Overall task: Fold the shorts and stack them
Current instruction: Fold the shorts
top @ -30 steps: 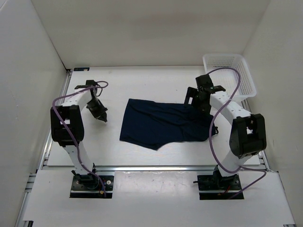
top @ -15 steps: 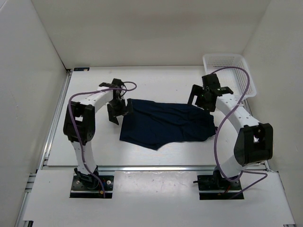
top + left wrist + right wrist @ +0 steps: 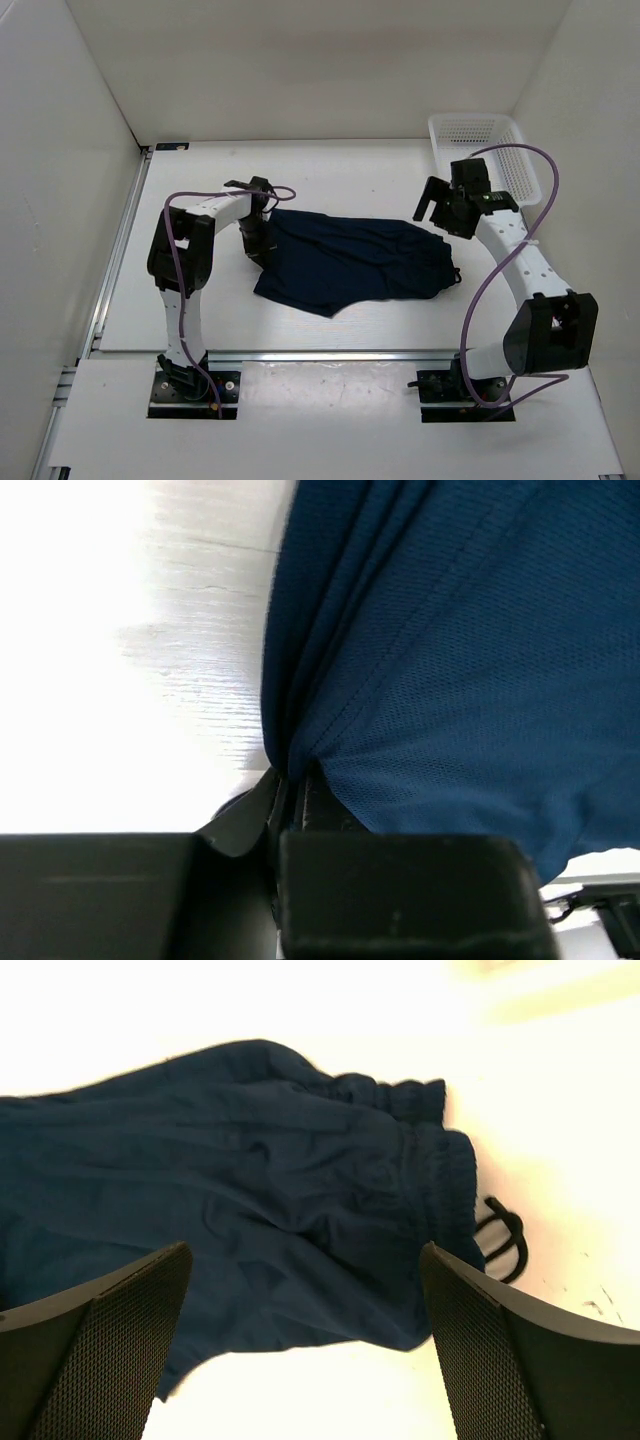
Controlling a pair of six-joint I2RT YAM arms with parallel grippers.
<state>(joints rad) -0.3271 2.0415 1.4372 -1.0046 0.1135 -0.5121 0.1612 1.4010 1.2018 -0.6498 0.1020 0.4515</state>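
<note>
One shorts (image 3: 350, 262) pair within clamped left end effector (image 3: 258, 243); right end effector (image 3: 443, 213) spread, empty.

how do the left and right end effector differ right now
The left end effector is shut, pinching an edge of the shorts; the right end effector is open, holding nothing. The left touches fabric; the right hangs above the waistband end. Both work at the shorts' ends.

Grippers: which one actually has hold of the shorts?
The left gripper: it is pinched shut on the hem edge of the shorts. The right gripper hangs open above the waistband, gripping nothing.
</note>
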